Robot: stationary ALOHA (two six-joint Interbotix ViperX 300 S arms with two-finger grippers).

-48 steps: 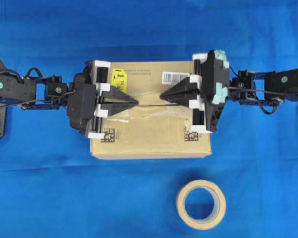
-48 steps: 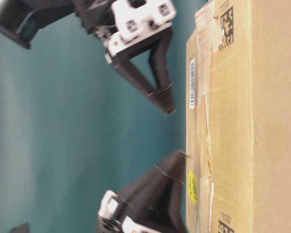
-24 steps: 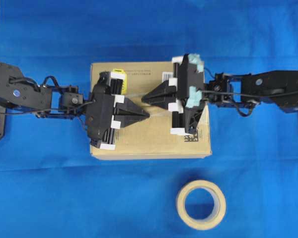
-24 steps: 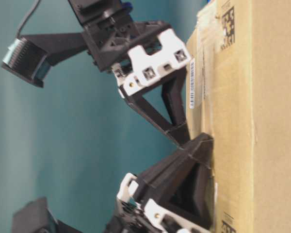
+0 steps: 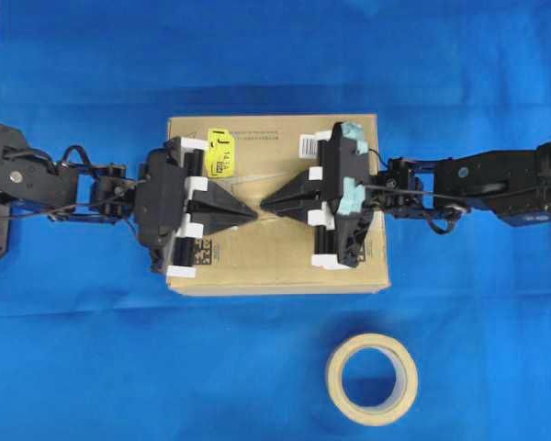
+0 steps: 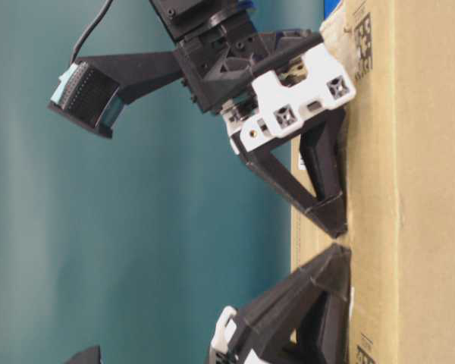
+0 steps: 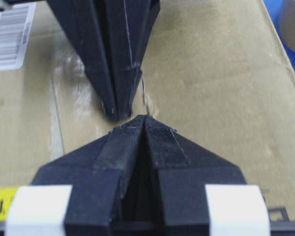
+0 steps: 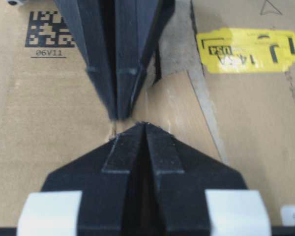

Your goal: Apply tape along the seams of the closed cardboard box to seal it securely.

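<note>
The brown box (image 5: 275, 262) is set in the middle of the blue worktop (image 5: 92, 358). A yellow sticker (image 5: 220, 152), a white barcode label (image 7: 10, 34) and a black square code (image 8: 48, 28) are seen on its top. Pale, worn old tape is stuck along the seam (image 8: 160, 73). The left claw (image 5: 253, 212) and the right claw (image 5: 264, 203) are both shut tight, tip to tip, low over the middle of the box top. No piece of tape can be made out in either one. A round tape roll (image 5: 372, 378) is laid near the box.

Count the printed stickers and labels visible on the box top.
2. The yellow sticker sits near the far-left corner; the white barcode label lies far-right, partly under the right arm. Others may be hidden beneath the pincers.
</note>
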